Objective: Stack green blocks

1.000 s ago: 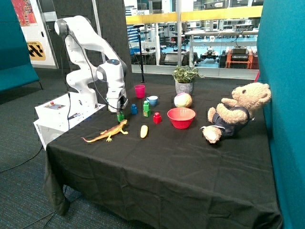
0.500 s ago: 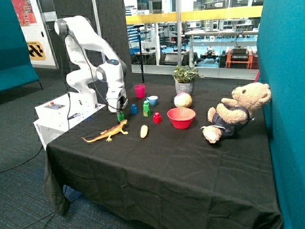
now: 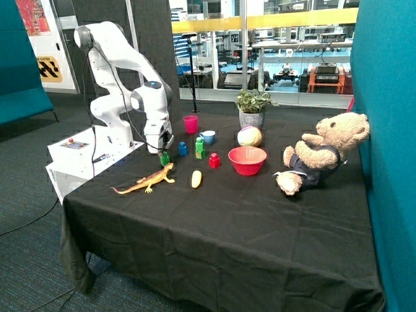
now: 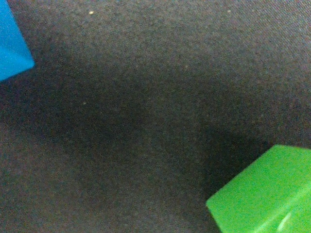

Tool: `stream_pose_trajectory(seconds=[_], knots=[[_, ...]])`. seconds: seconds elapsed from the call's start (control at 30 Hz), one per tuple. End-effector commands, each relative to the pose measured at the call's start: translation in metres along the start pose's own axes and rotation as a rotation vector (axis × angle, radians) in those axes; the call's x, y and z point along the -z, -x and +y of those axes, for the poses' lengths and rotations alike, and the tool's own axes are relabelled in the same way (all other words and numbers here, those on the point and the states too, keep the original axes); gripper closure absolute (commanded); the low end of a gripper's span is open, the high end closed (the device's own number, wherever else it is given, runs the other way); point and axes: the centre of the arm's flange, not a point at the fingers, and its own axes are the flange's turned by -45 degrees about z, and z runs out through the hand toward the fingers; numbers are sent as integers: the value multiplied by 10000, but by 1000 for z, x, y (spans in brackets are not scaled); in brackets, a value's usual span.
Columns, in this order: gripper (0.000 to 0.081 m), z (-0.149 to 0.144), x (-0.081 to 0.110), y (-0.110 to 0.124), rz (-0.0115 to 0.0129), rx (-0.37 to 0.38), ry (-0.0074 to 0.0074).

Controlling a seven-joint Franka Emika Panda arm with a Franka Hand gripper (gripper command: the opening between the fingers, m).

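My gripper (image 3: 162, 150) hangs just above a green block (image 3: 164, 158) on the black tablecloth (image 3: 234, 214); finger spread I cannot tell.

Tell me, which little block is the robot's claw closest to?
The lone green block by the toy lizard, just under the gripper; others stand farther off.

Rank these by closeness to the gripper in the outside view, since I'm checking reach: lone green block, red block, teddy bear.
1. Lone green block, directly under the gripper.
2. Red block, beside the red bowl.
3. Teddy bear, at the table's far end.
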Motion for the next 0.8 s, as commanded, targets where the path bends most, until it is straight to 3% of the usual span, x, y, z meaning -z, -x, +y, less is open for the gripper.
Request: stream_pose_trajectory(seconds=[0.0,0.13,0.47,0.77], knots=[[473,2,-2,-4,-58,9,2],[501,2,-3,-4,-58,-5,2],[474,6,-5,-4,-58,-79,3],[557,7,-7,-2,-58,-118,3]])
